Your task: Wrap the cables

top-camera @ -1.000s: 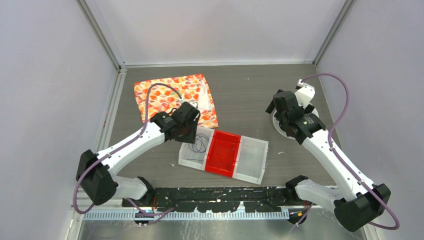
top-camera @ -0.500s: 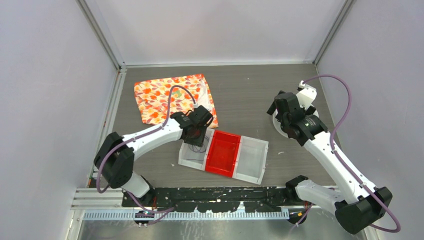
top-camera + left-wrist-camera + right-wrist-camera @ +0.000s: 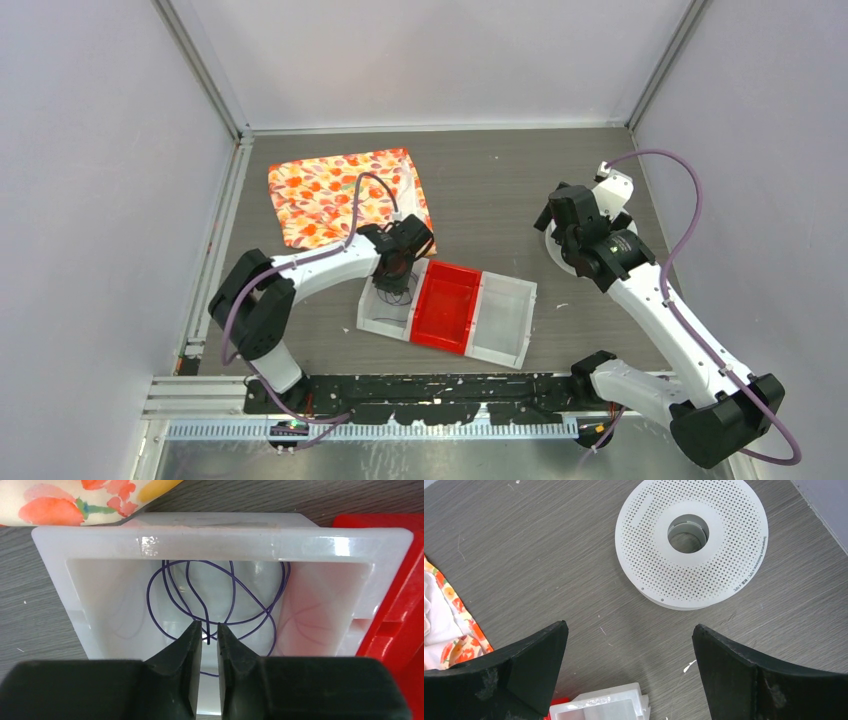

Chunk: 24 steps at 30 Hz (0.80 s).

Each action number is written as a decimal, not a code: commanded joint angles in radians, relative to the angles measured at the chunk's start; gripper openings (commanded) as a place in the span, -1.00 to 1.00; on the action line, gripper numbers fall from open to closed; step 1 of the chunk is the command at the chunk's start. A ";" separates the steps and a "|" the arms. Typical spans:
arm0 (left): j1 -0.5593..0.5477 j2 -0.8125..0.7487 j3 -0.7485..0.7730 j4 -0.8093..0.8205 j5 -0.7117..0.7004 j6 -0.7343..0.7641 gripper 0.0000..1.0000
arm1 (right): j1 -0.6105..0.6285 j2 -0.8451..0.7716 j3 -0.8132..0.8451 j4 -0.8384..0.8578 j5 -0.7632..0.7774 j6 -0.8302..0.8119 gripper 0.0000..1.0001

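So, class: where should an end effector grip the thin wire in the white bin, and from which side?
Take the wire by its free end, from straight above: the white bin walls off the sides and the loops lie flat. The left end effector hangs there, jaws slightly apart.

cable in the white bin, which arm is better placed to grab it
Left. The left gripper hangs over the white bin, jaws narrowly apart astride a strand of the cable. The right gripper is open above the spool, away from the bin.
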State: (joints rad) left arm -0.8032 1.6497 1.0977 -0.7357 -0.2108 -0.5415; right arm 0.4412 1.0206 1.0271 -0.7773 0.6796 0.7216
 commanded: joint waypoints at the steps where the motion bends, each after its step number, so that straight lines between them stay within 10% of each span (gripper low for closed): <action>1: -0.004 0.008 0.039 0.030 -0.038 -0.003 -0.70 | -0.001 -0.016 0.013 0.009 0.034 0.009 0.99; 4: -0.004 -0.002 0.049 0.014 -0.063 -0.005 -0.98 | 0.000 -0.013 0.019 0.005 0.035 0.007 0.99; 16: -0.002 -0.346 0.454 -0.405 0.005 0.219 -0.99 | 0.000 -0.065 0.050 0.064 -0.117 -0.091 0.99; 24: -0.002 -0.329 0.809 -0.484 0.153 0.306 -0.99 | 0.007 -0.020 0.161 0.269 -0.833 -0.182 0.91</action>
State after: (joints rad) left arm -0.8032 1.2793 1.8271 -1.1275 -0.1703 -0.3115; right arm 0.4393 0.9676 1.0855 -0.6579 0.2199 0.5732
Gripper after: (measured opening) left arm 0.016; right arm 0.954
